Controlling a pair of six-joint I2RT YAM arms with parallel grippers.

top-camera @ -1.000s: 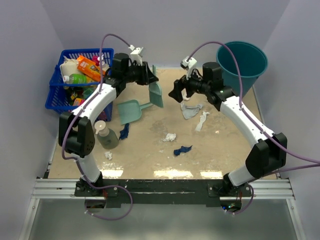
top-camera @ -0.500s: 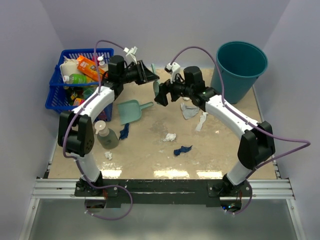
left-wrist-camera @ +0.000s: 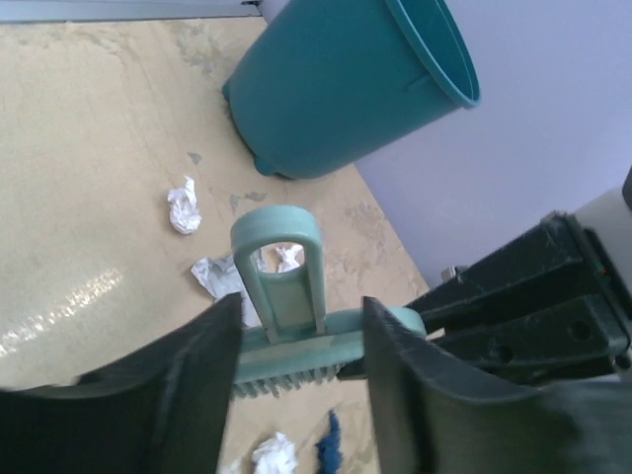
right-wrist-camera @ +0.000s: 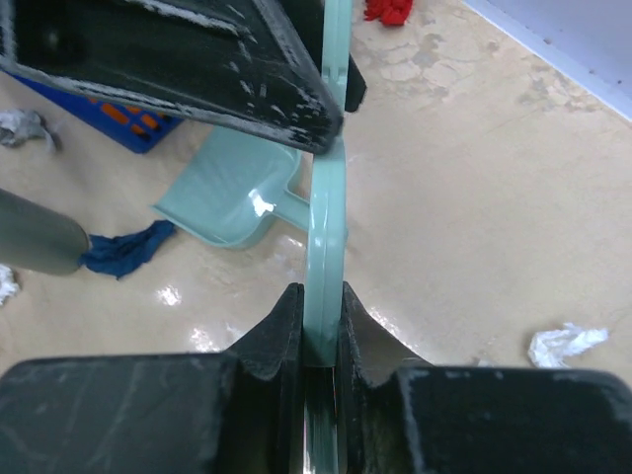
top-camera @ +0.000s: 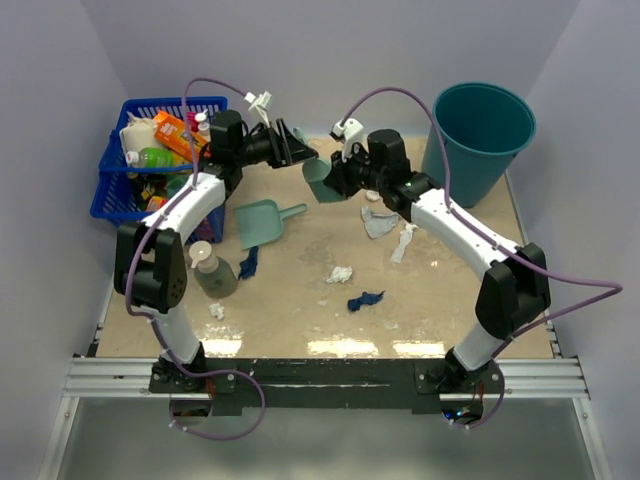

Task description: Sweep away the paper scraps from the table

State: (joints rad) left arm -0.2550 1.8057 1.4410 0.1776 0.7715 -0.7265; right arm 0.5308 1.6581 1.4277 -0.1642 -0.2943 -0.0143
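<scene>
The right gripper (top-camera: 333, 183) had just snapped shut on the teal brush (top-camera: 318, 182) in the top view, and the left gripper (top-camera: 298, 152) had let it go. The paper scraps (top-camera: 340, 273) lay on the table (top-camera: 300, 325), not swept yet.

In the left wrist view, its fingers (left-wrist-camera: 197, 375) stood apart on both sides of the brush.

In the right wrist view, the fingers (right-wrist-camera: 267, 336) pinched the brush tight. The brush had changed hands, so I think sweeping could start soon.

Basket (top-camera: 112, 170) sits at the far-left corner of the table (top-camera: 300, 320), bucket (top-camera: 470, 170) at the far right. Between them, up off the surface, there's the brush (top-camera: 318, 180). Dustpan (top-camera: 260, 222) lies in front of it, to the left, near the basket. Bottle (top-camera: 213, 270) stands nearer, on the left. Paper scraps (top-camera: 340, 273) are scattered mid-table, two beside the bottle, two near the bucket.
</scene>
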